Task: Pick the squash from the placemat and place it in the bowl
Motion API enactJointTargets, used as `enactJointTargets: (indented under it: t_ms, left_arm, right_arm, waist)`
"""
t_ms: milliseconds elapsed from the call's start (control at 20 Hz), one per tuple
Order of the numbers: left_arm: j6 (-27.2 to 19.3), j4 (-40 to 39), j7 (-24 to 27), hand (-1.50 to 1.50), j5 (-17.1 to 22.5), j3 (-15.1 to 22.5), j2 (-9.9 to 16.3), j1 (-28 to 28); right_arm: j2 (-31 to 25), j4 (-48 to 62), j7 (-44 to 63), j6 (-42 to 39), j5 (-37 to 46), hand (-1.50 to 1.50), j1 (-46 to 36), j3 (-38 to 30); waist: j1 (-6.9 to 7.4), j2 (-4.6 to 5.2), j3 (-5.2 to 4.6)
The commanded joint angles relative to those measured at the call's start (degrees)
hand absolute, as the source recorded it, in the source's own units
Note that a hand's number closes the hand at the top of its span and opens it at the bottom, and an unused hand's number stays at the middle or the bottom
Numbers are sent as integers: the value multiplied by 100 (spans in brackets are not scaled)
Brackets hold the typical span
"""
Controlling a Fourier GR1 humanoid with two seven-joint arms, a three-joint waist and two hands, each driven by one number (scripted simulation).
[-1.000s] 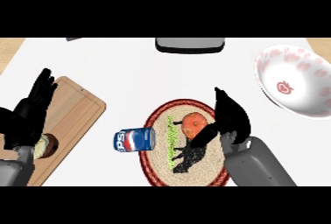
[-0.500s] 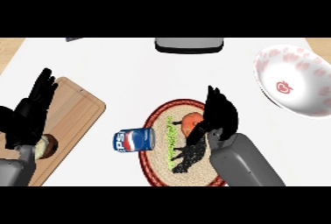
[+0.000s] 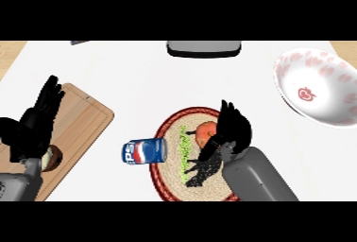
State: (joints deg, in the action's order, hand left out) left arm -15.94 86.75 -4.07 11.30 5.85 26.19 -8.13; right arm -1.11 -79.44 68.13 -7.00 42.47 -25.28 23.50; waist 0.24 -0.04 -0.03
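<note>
Orange squash point(image 3: 205, 132) sits on the round woven placemat point(image 3: 171, 182), upper middle of the mat, and the right hand point(image 3: 233, 127) is right on top of its right side — black fingers hang over it and hide part of it, so only the left portion shows. From the hand the squash lies just to the left and slightly below, touching or nearly so; I can't tell whether the fingers and thumb have actually closed round it, they look draped rather than clearly clamped. Long axis of the squash can't be read with this much covered. The right hand is far nearer; the left hand point(image 3: 35, 125) rests open, fingers up, over the wooden cutting board point(image 3: 83, 113) at the left edge, well apart from the mat. Judgement: the grasp is the step in hand, lift not yet made. The white bowl with red marks point(image 3: 317, 90) lies up and to the right of the hand — the carry goes that way, away from the Pepsi can point(image 3: 144, 151) lying on its side at the mat's left rim.
</note>
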Motion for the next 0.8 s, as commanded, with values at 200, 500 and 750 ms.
enactJointTargets:
  t_ms: [200,500,750]
  left_arm:
    - [282,54,-19,0,108,-265,14,56]
    - [423,-203,98,0,-41,-336,24,-41]
    - [290,130,-242,0,-320,-281,-257,42]
  right_arm:
    - [107,596,698,202,179,-150,-176,-215]
    - [108,848,607,440,-272,150,-103,-230]
    - [107,1533,-129,599,-400,150,-549,-214]
  waist:
    - [16,8,2]
    - [15,16,2]
    - [36,10,5]
